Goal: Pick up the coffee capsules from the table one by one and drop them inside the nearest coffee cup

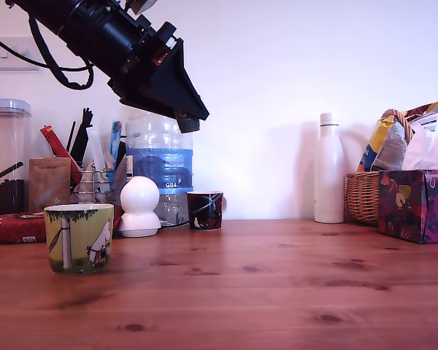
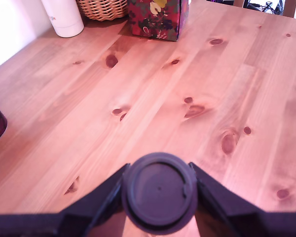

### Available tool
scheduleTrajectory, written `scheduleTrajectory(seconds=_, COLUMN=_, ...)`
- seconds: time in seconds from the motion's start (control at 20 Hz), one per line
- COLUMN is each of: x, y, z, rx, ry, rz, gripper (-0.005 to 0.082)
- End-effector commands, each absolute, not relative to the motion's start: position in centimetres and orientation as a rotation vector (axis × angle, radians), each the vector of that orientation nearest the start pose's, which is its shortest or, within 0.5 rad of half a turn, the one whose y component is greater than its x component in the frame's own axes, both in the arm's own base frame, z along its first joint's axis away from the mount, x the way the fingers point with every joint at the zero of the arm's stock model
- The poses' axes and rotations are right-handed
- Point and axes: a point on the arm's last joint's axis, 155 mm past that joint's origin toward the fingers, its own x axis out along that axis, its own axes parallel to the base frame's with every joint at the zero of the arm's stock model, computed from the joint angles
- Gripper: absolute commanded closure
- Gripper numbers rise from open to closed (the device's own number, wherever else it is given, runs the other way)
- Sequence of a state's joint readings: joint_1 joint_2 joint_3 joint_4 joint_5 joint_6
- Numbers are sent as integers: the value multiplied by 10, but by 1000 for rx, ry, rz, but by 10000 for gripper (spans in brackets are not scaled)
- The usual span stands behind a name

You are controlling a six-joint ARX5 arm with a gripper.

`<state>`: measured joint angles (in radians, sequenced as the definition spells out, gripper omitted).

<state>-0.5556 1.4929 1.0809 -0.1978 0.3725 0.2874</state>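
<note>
Exterior view, my gripper (image 1: 193,117) up high over the table (image 1: 277,292), cup (image 1: 79,238) sitting low on the exterior view's left, wrist view, fingers (image 2: 101,195) clamped on a dark capsule (image 2: 159,192)

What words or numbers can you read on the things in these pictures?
"GB4": on the blue label of the big water bottle, small and faint, so not certain.
Brown packet behind the coffee cup: print too blurred to read.
Packets in the wicker basket: print too blurred to read.
White bottle: a tiny mark in the wrist view, unreadable.
</note>
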Motion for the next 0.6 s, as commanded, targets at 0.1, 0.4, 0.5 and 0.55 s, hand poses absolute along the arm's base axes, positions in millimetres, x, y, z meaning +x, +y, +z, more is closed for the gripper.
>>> scheduleTrajectory(seconds=0.1, x=344, y=-295, z=187, rx=315, ry=488, rz=-990, gripper=677)
scheduleTrajectory(seconds=0.4, x=344, y=-295, z=187, rx=315, ry=488, rz=-990, gripper=677)
scheduleTrajectory(seconds=0.5, x=344, y=-295, z=187, rx=315, ry=488, rz=-991, gripper=677)
scheduleTrajectory(seconds=0.55, x=343, y=-295, z=187, rx=313, ry=490, rz=-996, gripper=677)
